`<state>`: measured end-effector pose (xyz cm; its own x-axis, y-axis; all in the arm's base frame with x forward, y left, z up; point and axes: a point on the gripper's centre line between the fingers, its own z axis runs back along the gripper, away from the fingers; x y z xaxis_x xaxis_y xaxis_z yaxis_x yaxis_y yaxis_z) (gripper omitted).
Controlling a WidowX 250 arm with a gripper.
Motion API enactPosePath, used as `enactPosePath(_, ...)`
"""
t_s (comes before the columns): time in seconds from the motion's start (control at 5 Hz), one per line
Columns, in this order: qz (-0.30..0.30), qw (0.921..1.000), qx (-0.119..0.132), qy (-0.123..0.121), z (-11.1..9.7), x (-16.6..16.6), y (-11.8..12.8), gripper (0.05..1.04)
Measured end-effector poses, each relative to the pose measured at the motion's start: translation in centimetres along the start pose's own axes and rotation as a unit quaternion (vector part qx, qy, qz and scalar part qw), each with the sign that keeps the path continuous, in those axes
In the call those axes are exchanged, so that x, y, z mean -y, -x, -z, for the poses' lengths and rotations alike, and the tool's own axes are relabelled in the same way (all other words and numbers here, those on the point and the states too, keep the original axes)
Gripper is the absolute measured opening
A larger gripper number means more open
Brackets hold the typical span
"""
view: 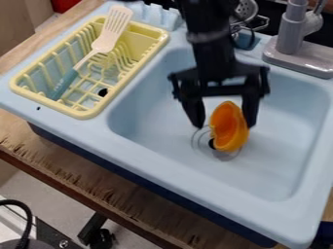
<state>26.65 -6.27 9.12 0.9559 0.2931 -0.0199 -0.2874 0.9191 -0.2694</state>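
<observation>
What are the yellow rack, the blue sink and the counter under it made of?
The yellow rack looks like molded plastic, satin, with evenly colored rounded bars. The blue sink seems smooth plastic too, judging by its soft corners. The counter is probably wood: worn, with streaky grain.

You find no readable text, label, brand, number or sign here, whether you look toward twelve, three, six or nine o'clock, or at the centre of your view.
</observation>
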Motion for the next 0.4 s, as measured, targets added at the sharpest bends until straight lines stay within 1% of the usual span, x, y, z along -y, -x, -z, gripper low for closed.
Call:
enactPosePath(0.2,-0.01,0.9999,0.007,0.011,-1.1,0.0,-0.2,0.999)
enactPosePath(0.4,-0.018,0.9995,0.018,0.016,-2.6,-0.7,-0.4,0.999)
